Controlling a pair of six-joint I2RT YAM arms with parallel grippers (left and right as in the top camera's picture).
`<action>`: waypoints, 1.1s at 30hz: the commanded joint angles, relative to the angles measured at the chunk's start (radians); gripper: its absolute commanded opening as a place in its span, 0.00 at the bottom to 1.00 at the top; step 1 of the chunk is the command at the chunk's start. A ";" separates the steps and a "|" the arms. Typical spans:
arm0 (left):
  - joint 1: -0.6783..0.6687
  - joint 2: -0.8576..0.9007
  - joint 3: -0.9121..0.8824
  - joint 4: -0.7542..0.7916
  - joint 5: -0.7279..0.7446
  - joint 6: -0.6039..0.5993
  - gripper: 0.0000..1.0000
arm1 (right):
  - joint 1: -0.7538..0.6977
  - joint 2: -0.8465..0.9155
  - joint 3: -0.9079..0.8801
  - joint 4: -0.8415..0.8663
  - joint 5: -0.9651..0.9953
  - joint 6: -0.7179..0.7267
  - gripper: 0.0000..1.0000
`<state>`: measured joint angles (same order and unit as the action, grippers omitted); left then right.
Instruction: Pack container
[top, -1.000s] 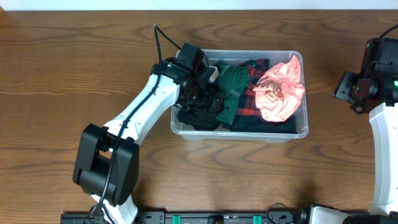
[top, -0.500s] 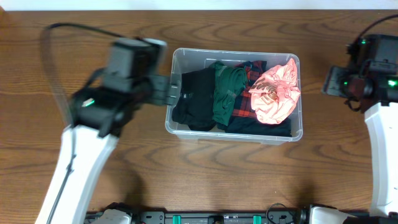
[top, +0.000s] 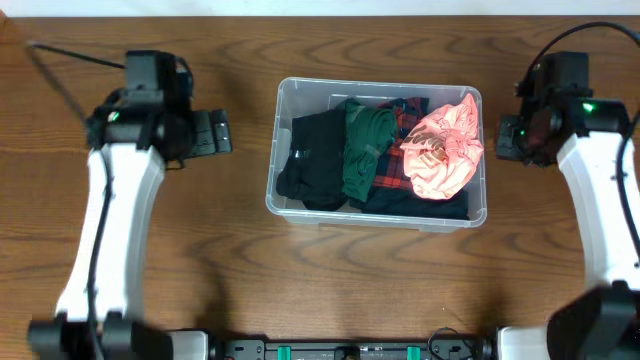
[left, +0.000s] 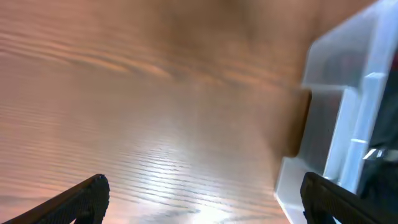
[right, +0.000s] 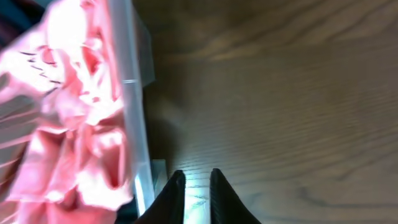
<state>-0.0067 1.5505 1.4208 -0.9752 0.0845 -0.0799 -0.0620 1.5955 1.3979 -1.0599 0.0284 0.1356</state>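
Note:
The clear container (top: 378, 84) sits mid-table, filled with clothes: a black garment (top: 312, 160), a green one (top: 365, 150), red plaid cloth (top: 392, 178) and a crumpled pink garment (top: 445, 150). My left gripper (top: 225, 133) hovers over bare wood left of the bin, open and holding nothing. In the left wrist view the gripper (left: 202, 193) has the container's corner (left: 348, 93) just beyond its right finger. My right gripper (top: 510, 135) is close to the bin's right wall. In the right wrist view the gripper (right: 197, 177) has its jaws nearly together and empty, beside the container wall (right: 134, 93) and the pink garment (right: 68, 124).
Brown wooden table (top: 150, 270) surrounds the bin on all sides. A black rail (top: 350, 350) runs along the table's front edge. Cables trail from both arms near the back corners.
My left arm has pulled out of the container and swung left over the table, jaws still wide. The right gripper has closed and moved in toward the bin's right wall.

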 joint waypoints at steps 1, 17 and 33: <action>0.000 0.101 -0.013 -0.006 0.118 -0.011 0.98 | 0.009 0.046 0.000 -0.006 -0.001 0.021 0.10; -0.200 0.214 -0.013 -0.122 0.319 -0.011 0.98 | 0.010 0.231 0.000 0.098 -0.168 -0.113 0.16; -0.245 0.214 -0.013 -0.031 0.214 -0.011 0.98 | 0.010 0.231 0.001 0.196 -0.326 -0.206 0.20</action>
<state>-0.1986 1.7668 1.4105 -1.0420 0.2104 -0.0860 -0.0944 1.8061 1.3998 -0.8612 -0.0563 -0.0471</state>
